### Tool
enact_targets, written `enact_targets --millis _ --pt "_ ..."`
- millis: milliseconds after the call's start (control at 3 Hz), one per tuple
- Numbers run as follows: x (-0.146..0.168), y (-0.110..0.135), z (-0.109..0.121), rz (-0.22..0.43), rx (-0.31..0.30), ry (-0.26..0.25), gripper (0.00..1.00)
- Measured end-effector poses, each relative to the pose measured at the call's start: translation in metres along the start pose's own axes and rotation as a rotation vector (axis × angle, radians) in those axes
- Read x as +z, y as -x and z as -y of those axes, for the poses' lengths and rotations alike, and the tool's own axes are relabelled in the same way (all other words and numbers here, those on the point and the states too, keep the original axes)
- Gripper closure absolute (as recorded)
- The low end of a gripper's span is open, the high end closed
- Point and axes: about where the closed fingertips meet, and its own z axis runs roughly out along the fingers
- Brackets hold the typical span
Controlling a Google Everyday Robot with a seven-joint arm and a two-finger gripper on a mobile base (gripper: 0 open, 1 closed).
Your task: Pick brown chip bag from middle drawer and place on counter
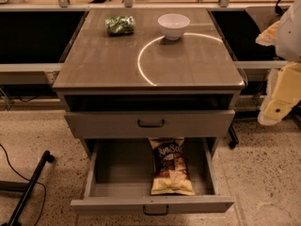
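The brown chip bag [171, 167] lies flat in the pulled-out middle drawer [117, 173], right of its centre. Its dark brown middle carries white script and a cream-yellow end points toward the drawer front [152, 204]. The counter [113, 60] is the grey-brown cabinet top with a thin bright curved line across it. My gripper [275, 105] hangs at the far right edge of the view, beside the cabinet well above counter height. It is well to the right of and above the bag and holds nothing I can see.
A white bowl [173, 25] and a small green shiny packet [120, 25] sit at the back of the counter. Another drawer [149, 123] with a dark handle sits above the open one, partly overhanging the bag's far end. A black stand and cable [28, 187] lie on the floor at left.
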Motion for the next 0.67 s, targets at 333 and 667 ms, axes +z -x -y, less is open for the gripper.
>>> enact_targets --millis 333,667 --pt "0.000 0.000 0.000 0.000 0.000 0.000 0.00" --pt "0.034 0.002 -0.013 0.032 0.045 0.079 0.00"
